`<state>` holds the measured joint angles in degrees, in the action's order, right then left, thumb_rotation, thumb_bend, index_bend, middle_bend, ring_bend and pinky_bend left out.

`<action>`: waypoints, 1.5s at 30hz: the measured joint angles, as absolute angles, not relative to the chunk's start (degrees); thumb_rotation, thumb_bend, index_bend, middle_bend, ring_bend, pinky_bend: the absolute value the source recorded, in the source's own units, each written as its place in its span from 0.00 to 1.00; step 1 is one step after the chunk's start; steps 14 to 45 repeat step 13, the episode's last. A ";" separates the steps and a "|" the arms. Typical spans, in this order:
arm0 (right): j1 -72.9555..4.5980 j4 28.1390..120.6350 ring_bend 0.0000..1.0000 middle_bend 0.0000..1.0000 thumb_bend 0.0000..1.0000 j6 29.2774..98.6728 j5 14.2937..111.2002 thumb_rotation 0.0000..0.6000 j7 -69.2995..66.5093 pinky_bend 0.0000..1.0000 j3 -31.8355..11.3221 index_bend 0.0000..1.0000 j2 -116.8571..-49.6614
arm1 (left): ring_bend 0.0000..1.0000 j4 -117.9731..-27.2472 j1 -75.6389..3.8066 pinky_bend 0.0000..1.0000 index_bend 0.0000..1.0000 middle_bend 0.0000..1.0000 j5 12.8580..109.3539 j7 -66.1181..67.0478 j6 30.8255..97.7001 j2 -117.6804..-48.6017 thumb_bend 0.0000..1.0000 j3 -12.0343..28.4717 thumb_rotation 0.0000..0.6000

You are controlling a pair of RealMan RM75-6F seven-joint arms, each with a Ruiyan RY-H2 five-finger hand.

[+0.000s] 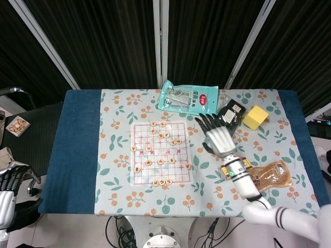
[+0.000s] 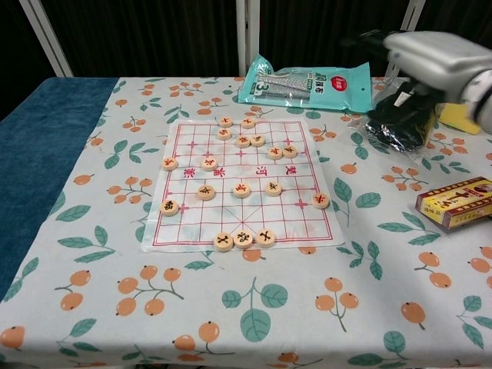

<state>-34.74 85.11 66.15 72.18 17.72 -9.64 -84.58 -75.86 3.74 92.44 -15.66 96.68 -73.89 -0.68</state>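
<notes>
Left hand (image 1: pixel 11 178) hangs off the table, well to the near-left of the chess board (image 2: pixel 254 207). Its fingers hold nothing.

Three chess pieces (image 2: pixel 244 239) sit in a row at the board's near edge. One piece (image 2: pixel 320 201) is at its right edge, others are scattered mid-board, and a cluster (image 2: pixel 257 141) sits towards the far side. All lie flat on the grid, none off it.

Right hand (image 1: pixel 217 138) is raised to the right of the board, fingers spread, gripping nothing, over the black pouch (image 2: pixel 400 115). Red box (image 2: pixel 457 201) lies further right of the board, teal packet (image 2: pixel 307 81) just beyond its far edge.

Judgement: no piece is in hand, so any placing looks done. The scattered layout suggests more moves are left.
</notes>
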 measured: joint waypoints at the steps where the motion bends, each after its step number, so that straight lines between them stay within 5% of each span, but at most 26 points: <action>1: -32.68 87.66 0.00 0.00 0.23 68.14 72.66 1.00 17.82 0.00 -8.65 0.00 -81.97 | 0.00 -76.02 3.67 0.05 0.10 0.07 92.58 -15.09 96.73 -73.87 0.12 -0.65 1.00; 6: -20.66 93.03 0.00 0.00 0.22 81.48 75.87 1.00 16.80 0.00 -3.20 0.00 -74.03 | 0.00 -75.96 2.77 0.05 0.11 0.07 94.09 -12.07 97.18 -73.92 0.13 -0.31 1.00; 13: -8.69 82.32 0.00 0.00 0.22 89.91 76.84 1.00 6.76 0.00 1.00 0.00 -74.05 | 0.00 -76.28 1.34 0.05 0.11 0.07 94.91 -8.90 96.52 -73.67 0.13 0.05 1.00; 45: -8.69 82.32 0.00 0.00 0.22 89.91 76.84 1.00 6.76 0.00 1.00 0.00 -74.05 | 0.00 -76.28 1.34 0.05 0.11 0.07 94.91 -8.90 96.52 -73.67 0.13 0.05 1.00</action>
